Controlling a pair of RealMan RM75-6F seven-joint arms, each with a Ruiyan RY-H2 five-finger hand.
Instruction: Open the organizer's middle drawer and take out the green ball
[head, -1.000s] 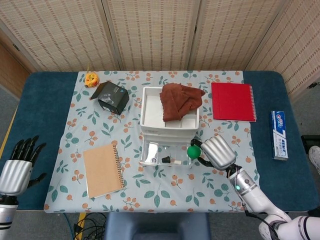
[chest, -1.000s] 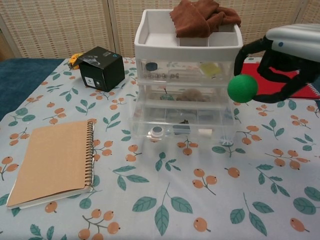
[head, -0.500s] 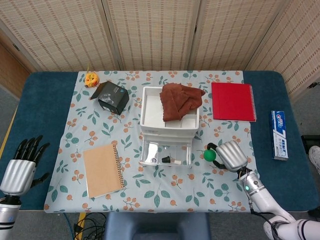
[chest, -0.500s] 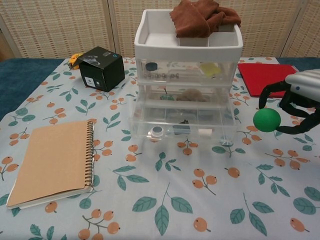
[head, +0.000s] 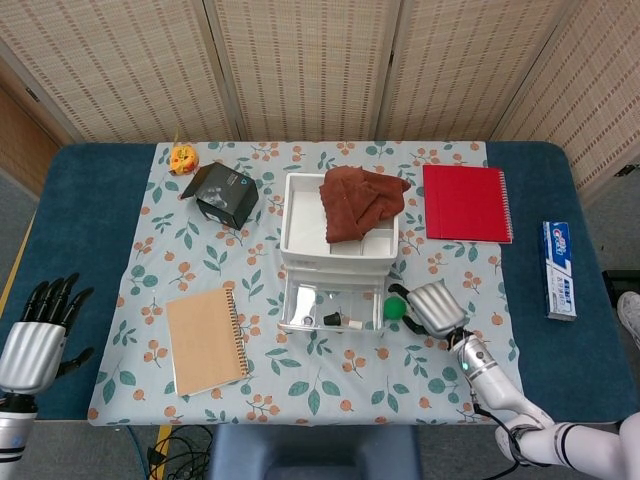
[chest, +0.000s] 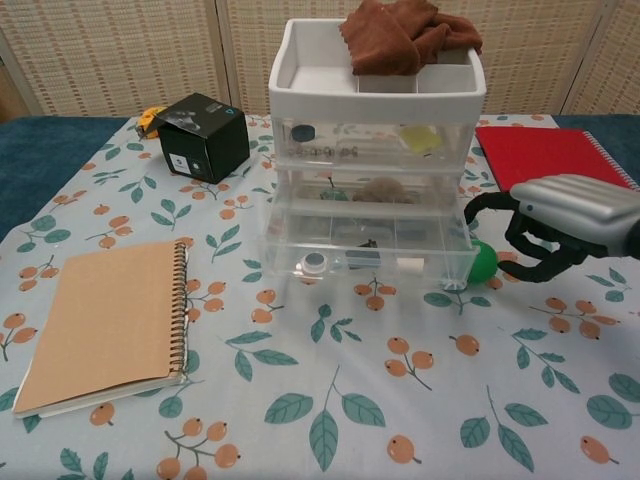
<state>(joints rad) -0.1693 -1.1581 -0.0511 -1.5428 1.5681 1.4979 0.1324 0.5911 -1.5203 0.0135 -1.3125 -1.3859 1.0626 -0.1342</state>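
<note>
The white organizer (head: 300, 215) (chest: 310, 70) stands mid-table, one clear drawer (head: 315, 300) (chest: 365, 240) low on its front pulled out, small items inside. The green ball (head: 393, 309) (chest: 484, 261) sits low by the table, right beside that drawer's front right corner, which partly hides it in the chest view. My right hand (head: 432, 307) (chest: 568, 215) is letting go of the ball, its fingers (chest: 487, 205) beside it. Over the table's front left corner, my left hand (head: 35, 340) hangs with fingers apart and nothing in it; only the head view shows it.
A brown cloth (head: 360, 200) (chest: 405, 35) lies on the organizer's top. A black box (head: 222, 195) (chest: 205, 135) and an orange toy (head: 183, 158) sit back left, a tan notebook (head: 205, 340) (chest: 105, 320) front left, a red notebook (head: 466, 203) (chest: 550, 150) and toothpaste box (head: 559, 270) right.
My right hand carried the ball out to the right and down, then back left to the drawer's corner, close to the table. The left hand barely shifted.
</note>
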